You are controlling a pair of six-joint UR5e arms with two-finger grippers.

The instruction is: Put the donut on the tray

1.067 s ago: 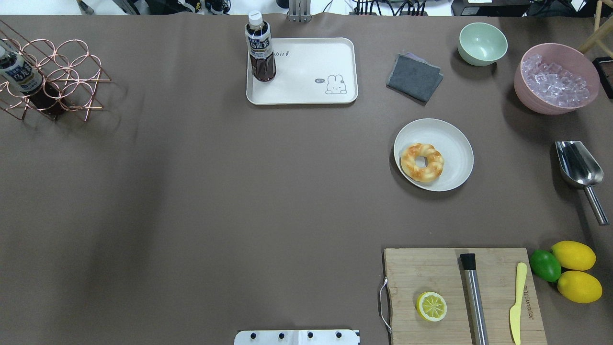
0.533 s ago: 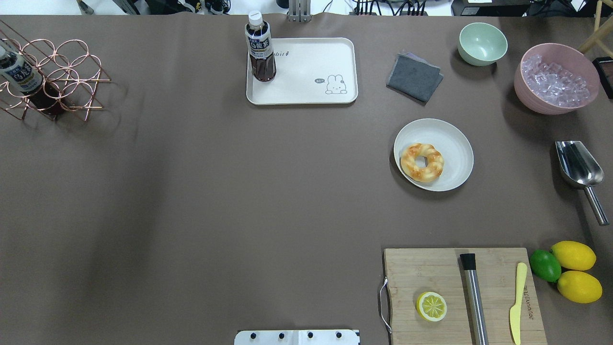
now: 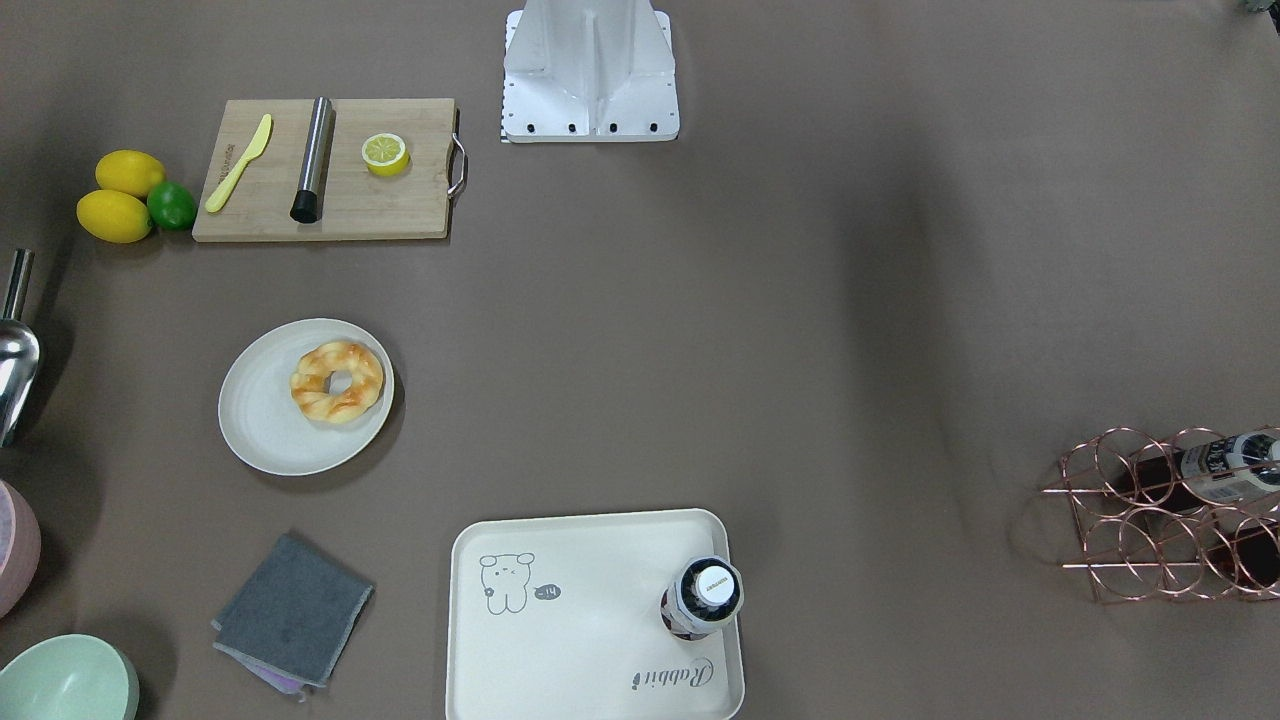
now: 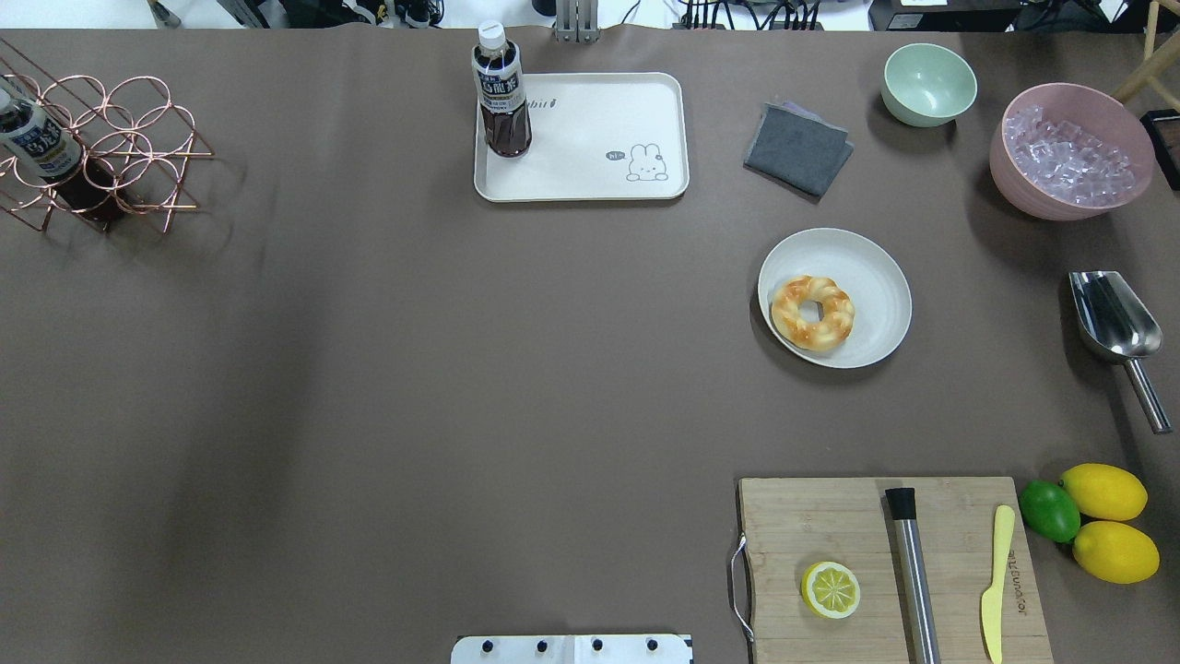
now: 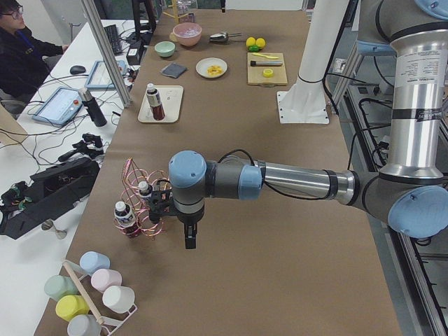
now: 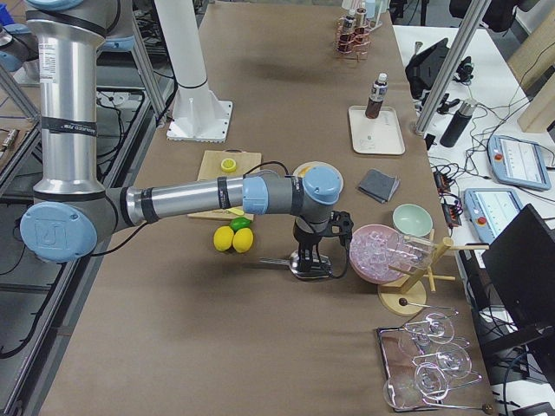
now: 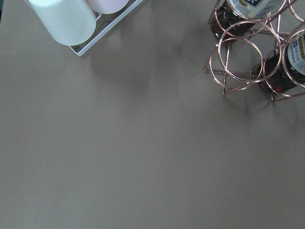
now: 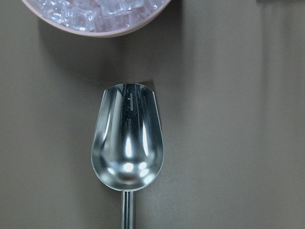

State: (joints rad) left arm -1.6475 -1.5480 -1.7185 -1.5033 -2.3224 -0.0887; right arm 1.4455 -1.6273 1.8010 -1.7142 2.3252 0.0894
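The donut is golden-brown and twisted and lies on a round off-white plate, right of centre; it also shows in the front view. The cream tray with its grey drawing lies at the far middle, also in the front view. My left gripper hangs over the table beside a copper rack, far from the donut. My right gripper hangs over a metal scoop. Each shows only in a side view, so I cannot tell whether they are open or shut.
A dark bottle stands on the tray's left end. A grey cloth, a green bowl and a pink bowl of ice lie far right. A cutting board holds a lemon half. The copper rack stands far left.
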